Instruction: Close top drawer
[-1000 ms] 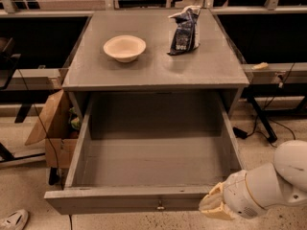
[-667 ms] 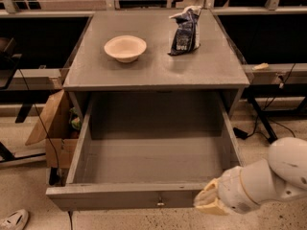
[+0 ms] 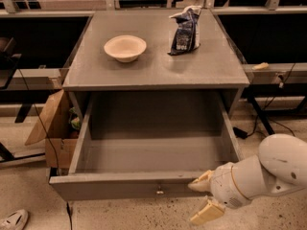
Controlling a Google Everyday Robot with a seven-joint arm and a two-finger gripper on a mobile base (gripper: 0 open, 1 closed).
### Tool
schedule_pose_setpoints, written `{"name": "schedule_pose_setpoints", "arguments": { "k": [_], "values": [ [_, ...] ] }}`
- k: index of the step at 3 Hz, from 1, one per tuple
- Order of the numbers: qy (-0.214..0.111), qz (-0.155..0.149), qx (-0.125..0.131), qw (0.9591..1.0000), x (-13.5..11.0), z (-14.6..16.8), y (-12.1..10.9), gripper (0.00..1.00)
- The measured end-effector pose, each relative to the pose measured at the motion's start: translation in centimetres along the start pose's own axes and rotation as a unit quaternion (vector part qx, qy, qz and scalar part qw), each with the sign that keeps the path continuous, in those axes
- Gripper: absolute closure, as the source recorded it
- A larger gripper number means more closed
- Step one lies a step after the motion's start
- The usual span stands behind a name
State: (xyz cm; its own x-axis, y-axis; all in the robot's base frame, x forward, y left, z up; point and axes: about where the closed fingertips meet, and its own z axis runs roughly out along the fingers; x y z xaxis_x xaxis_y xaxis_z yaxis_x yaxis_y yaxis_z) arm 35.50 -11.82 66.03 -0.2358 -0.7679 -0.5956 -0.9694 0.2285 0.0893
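Camera view looks down from the front on a grey cabinet that stands on a speckled floor. The top drawer, as wide as the cabinet, is pulled far out toward the camera, so that its grey inside is open to view from the back wall to the front board. Nothing can be seen lying in it.

The robot's white arm comes in from the lower right corner, low and in front of the drawer's right end. To the left of the cabinet, just beside the drawer's side wall, stands an open cardboard box.

The gripper is at the right part of the drawer's front board, below its top edge. Its two cream fingers are spread apart, one above the other, with nothing between them. The upper one lies over the front board, though contact cannot be told; the lower one hangs over the floor.

On the cabinet top a dark blue crumpled bag stands at the back right, and a pale bowl sits well apart to its left. A white shoe lies at the lower left corner. A small metal knob sits at the middle of the front board, left of the gripper.
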Motion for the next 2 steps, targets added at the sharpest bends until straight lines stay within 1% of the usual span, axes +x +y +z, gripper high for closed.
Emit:
{"name": "schedule_pose_setpoints", "arguments": {
  "k": [1, 2],
  "values": [
    [-0.003, 0.000, 0.003, 1.0000, -0.31, 0.44, -0.78, 0.00],
    [-0.003, 0.000, 0.003, 1.0000, -0.27, 0.43, -0.66, 0.00]
  ]
}}
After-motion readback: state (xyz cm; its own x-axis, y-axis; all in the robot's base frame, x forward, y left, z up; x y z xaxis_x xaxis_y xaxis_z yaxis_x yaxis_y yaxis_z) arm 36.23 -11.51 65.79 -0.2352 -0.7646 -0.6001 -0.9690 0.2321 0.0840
